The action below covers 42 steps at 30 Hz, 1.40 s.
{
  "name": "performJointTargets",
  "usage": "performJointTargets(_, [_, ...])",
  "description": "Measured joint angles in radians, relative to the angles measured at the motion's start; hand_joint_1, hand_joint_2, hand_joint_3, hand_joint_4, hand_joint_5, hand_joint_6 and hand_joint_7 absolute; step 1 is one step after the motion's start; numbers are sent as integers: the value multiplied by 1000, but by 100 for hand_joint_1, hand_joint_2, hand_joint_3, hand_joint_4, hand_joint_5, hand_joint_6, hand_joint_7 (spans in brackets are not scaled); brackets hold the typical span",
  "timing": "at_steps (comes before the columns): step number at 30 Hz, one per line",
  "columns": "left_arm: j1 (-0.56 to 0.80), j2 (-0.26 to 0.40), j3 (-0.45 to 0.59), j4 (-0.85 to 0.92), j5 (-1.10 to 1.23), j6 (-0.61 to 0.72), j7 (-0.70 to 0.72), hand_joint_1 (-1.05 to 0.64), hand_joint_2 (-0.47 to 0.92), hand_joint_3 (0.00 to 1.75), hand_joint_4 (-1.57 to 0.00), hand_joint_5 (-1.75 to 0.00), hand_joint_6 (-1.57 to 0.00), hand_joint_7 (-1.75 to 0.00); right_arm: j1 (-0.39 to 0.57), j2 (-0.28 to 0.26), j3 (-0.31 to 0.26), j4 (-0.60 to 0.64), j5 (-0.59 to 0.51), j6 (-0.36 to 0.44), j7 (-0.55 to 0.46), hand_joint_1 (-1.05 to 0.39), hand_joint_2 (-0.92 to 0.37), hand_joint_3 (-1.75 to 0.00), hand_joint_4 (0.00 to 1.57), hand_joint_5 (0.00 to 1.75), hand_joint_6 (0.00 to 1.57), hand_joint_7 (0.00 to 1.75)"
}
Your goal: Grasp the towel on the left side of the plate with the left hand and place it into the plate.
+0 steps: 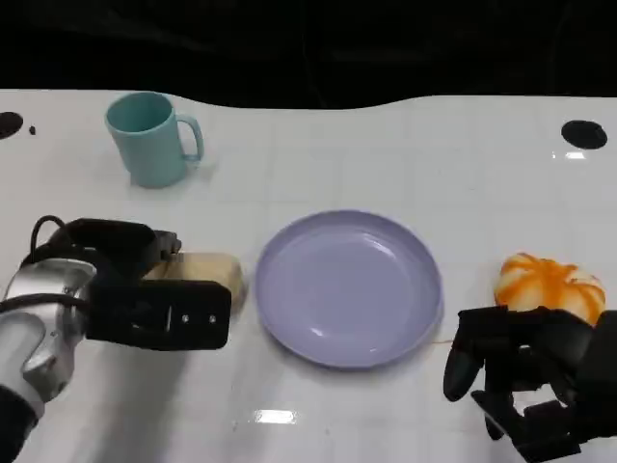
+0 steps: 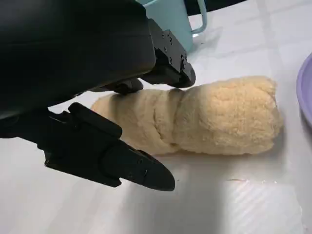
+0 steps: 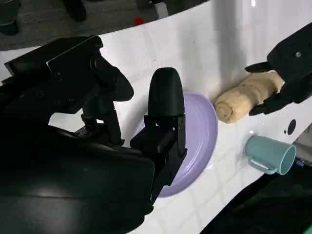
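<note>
- Towel (image 2: 214,119): rolled, beige, lying on the table (image 1: 386,405) just left of the plate (image 1: 347,287); not lifted.
- Left hand (image 1: 145,289): placed over the towel's middle, fingers (image 2: 122,165) spread on either side of the roll; one fingertip appears to touch its top, no closed grip is seen. Judged as set up to straddle the roll for grasping.
- Right hand (image 1: 525,371): rested near an orange-white object (image 1: 549,285), fingers loosely apart, nothing held.
- Teal mug (image 1: 149,138): stood well behind.
</note>
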Motion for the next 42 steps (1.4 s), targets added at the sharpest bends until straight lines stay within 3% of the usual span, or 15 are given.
performJointTargets(3, [-39, -23, 0, 110, -31, -63, 35, -40, 92, 10, -80, -20, -57, -6, 0, 0, 0, -1, 0, 0, 0, 3, -57, -108, 71, 168, 70, 142])
performJointTargets(6, [-58, -47, 0, 209, -49, -110, 62, -37, 92, 12, -75, -16, -66, -8, 1, -1, -1, -2, 0, 1, 0, 3, -58, -109, 70, 168, 69, 142])
performJointTargets(8, [-63, -59, 1, 263, -65, -141, 96, -32, 92, 11, -85, -21, -76, -11, 1, -1, -1, -3, 2, 1, 0, 4, -57, -109, 70, 168, 70, 142])
performJointTargets(12, [-71, -64, 6, 324, -79, -194, 175, -31, 92, 11, -87, -23, -80, -11, 2, -1, -1, -3, 2, 1, 0, 4, -57, -109, 70, 168, 70, 142])
performJointTargets(14, [-74, -65, 7, 345, -83, -214, 206, -19, 90, 27, -77, -124, -105, -28, 1, -1, -1, -3, 2, 1, 0, 3, -57, -109, 70, 168, 70, 142])
performJointTargets(15, [-71, -65, 11, 357, -87, -233, 253, -17, 90, 29, -75, -140, -108, -31, 2, -1, -1, -3, 2, 1, 0, 3, -57, -109, 70, 168, 70, 142])
performJointTargets(17, [-62, -66, 14, 375, -93, -267, 336, -19, 76, 63, -86, -167, -77, -138, 2, -1, -1, -3, 2, 1, 0, 3, -56, -109, 71, 168, 70, 142])
performJointTargets(19, [-50, -66, 15, 382, -94, -287, 416, -19, 70, 76, -88, -173, -68, -162, 1, -1, -1, -3, 2, 1, 0, 3, -56, -110, 71, 168, 70, 142])
performJointTargets(23, [-29, -65, 29, 378, -98, -291, 502, -19, 67, 84, -89, -175, -64, -169, 1, -1, -1, -2, 2, 1, 0, 4, -57, -110, 71, 168, 70, 142])
performJointTargets(24, [-29, -65, 31, 375, -99, -291, 509, -19, 68, 76, -87, -175, -61, -172, 1, -1, -1, -2, 2, 1, 0, 4, -56, -110, 71, 169, 70, 142])
performJointTargets(28, [7, -57, 62, 280, -113, -271, 537, -20, 75, 53, -84, -175, -54, -174, 1, 0, -1, -2, 2, 0, 0, 4, -56, -110, 70, 169, 70, 142])
performJointTargets(32, [48, -46, 100, 168, -119, -228, 536, -20, 75, 49, -84, -175, -56, -175, 2, -1, -1, -2, 1, 0, 0, 4, -57, -109, 70, 168, 70, 142])
performJointTargets(40, [71, -46, 131, -35, -136, -199, 512, -21, 75, 55, -84, -175, -58, -175, 1, -1, -1, -3, 2, 1, 1, 4, -57, -109, 70, 169, 69, 142])
performJointTargets(42, [71, -53, 126, -78, -136, -204, 500, -22, 64, 73, -87, -175, -61, -175, 1, -1, -1, -3, 1, 1, 1, 5, -57, -109, 70, 169, 69, 142])
